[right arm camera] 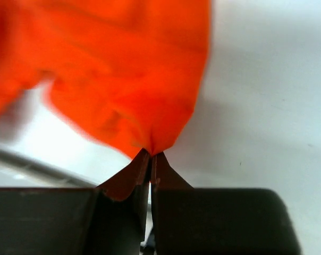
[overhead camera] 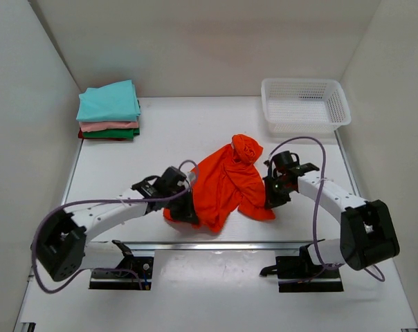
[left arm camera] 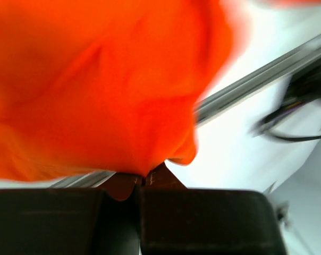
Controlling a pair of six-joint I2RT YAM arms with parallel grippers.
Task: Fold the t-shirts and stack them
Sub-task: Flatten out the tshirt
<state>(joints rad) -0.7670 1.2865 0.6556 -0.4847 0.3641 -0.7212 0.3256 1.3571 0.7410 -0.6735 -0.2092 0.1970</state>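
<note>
Cloth is pinched by both end effectors: in the left wrist view the left end effector (left arm camera: pixel 142 179) is pressed together on a lower edge of the orange-red t-shirt (overhead camera: pixel 226 181), and in the right wrist view the right end effector (right arm camera: pixel 150 159) is likewise clamped on a corner of the same garment. In the top view the shirt is seen crumpled at the centre of the table (overhead camera: pixel 174 131), bunched into a knot at its upper end, with its long axis running from lower left to upper right of the frame. The left grip is placed at the shirt's lower-left edge and the right grip at its lower-right edge, so most of the cloth lies between the two arms and above both grips in the frame. Flattening is judged to call for the two grips to be drawn apart sideways. The folded t-shirts (overhead camera: pixel 109 111), teal uppermost, are stacked at the upper left, well apart from the work; a white mesh basket (overhead camera: pixel 304 104) is seen at the upper right.
</note>
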